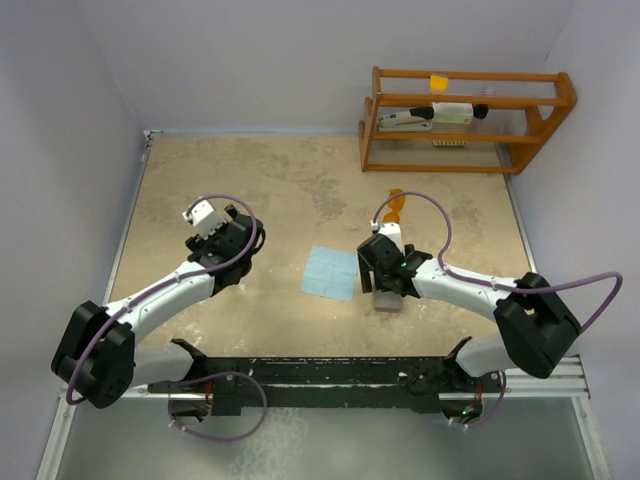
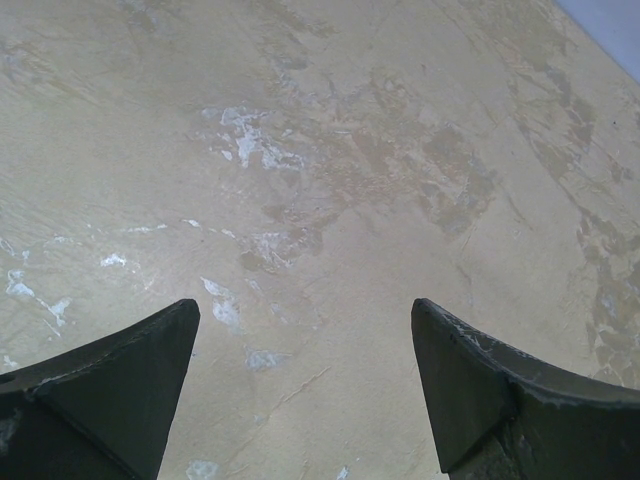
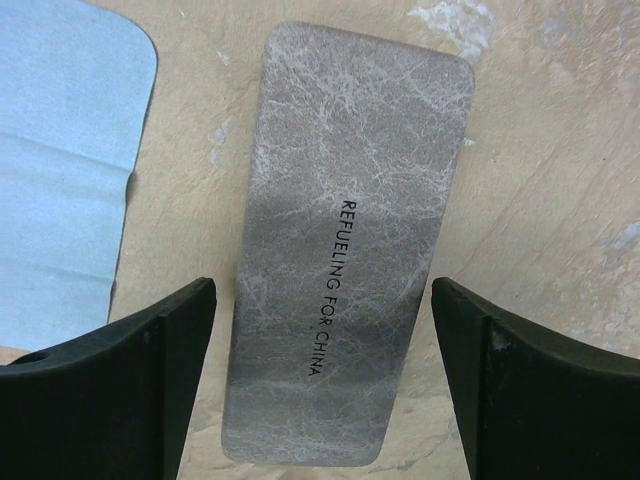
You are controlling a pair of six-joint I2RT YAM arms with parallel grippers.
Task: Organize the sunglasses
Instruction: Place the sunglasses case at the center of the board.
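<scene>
The left fingers (image 2: 110,390) are spread wide over bare worktop (image 2: 330,150), with nothing between them. To the left of the right fingers (image 3: 130,380) lies a light blue cloth (image 3: 60,170), flat on the worktop. The right fingers are also spread apart and hold nothing; they hang over a closed grey case (image 3: 350,250), one on either side of it, and whether they touch it cannot be told. The orange sunglasses (image 1: 397,208) lie on the worktop just beyond the right fingers, towards the wooden rack (image 1: 465,160) in the far right corner.
</scene>
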